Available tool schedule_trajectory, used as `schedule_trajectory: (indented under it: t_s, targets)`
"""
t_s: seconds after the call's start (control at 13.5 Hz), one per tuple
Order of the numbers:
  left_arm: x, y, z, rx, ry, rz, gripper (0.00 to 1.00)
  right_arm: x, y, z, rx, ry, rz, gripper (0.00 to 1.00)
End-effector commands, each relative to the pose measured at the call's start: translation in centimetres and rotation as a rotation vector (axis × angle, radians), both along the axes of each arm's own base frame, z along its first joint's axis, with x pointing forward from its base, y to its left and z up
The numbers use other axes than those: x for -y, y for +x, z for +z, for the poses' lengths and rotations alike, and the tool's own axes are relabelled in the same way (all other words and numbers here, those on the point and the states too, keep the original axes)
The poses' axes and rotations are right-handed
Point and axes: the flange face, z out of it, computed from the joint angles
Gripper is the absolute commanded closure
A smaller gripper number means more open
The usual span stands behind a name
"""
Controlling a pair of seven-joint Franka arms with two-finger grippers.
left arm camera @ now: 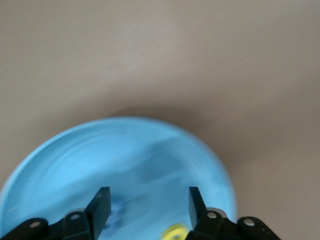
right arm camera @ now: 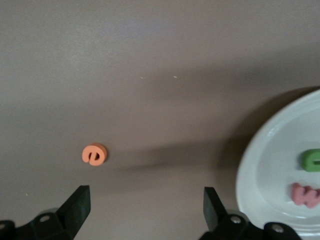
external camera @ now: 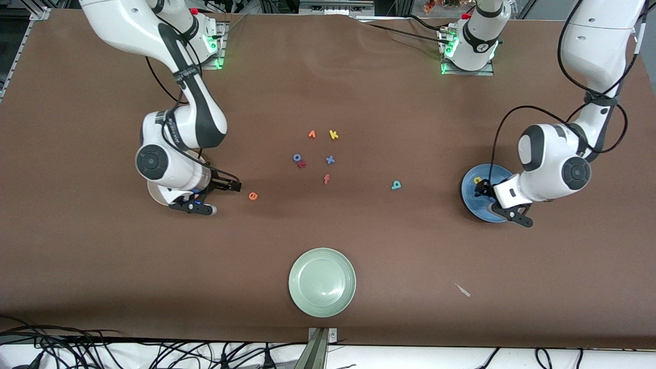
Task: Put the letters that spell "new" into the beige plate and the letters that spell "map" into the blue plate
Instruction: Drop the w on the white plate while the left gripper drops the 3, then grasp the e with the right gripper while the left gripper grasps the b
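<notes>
My left gripper (external camera: 499, 204) hangs open over the blue plate (external camera: 471, 200). In the left wrist view the blue plate (left arm camera: 125, 160) holds a blurred blue "m" (left arm camera: 112, 210) beside one finger and the yellow "a" (left arm camera: 175, 232); nothing is between the fingers of the left gripper (left arm camera: 148, 200). The teal "p" (external camera: 396, 185) lies on the table. My right gripper (right arm camera: 146, 200) is open and empty beside the beige plate (right arm camera: 265, 170), which holds the green "n" (right arm camera: 312, 160) and pinkish "w" (right arm camera: 305, 195). The orange "e" (right arm camera: 94, 154) lies on the table just ahead of the right gripper (external camera: 225, 199).
A pale green plate (external camera: 322, 282) sits near the front camera's edge. Mid-table lie spare letters: yellow "k" (external camera: 333, 135), an orange letter (external camera: 311, 134), blue "o" (external camera: 296, 158) touching a red letter (external camera: 302, 164), blue "x" (external camera: 330, 160), orange-red "f" (external camera: 326, 179). A white scrap (external camera: 463, 290) lies nearby.
</notes>
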Motion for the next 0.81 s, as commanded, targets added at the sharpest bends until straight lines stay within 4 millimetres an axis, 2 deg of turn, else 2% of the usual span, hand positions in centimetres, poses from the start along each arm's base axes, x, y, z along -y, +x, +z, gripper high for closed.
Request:
schedule_trajectory:
  t_s: [0.0, 0.07, 0.15, 0.3, 0.44, 0.74]
  targets:
    - [8.2, -0.3, 1.9, 0.009, -0.048, 0.057, 0.3, -3.2, 0.1, -1.7, 0.036, -0.007, -0.042, 0.0]
    - [11.7, -0.3, 2.2, 0.018, -0.056, 0.048, 0.28, -3.7, 0.0, -2.3, 0.049, -0.01, -0.056, 0.0]
    - [16.1, -1.0, 2.5, 0.032, -0.06, 0.022, 0.28, -4.2, -0.1, -2.8, 0.052, -0.013, -0.063, 0.0]
    - [21.4, -2.6, 2.1, 0.028, -0.051, 0.065, 0.27, -5.8, -0.9, -4.0, 0.057, -0.019, -0.05, 0.0]
    - [23.7, -3.3, 1.0, 0.048, -0.053, 0.071, 0.27, -6.0, -1.1, -4.7, 0.058, -0.022, -0.047, 0.0]
    - [25.1, -4.7, -1.1, 0.022, -0.042, 0.042, 0.27, -6.1, -1.2, -5.7, 0.058, -0.027, -0.045, 0.04]
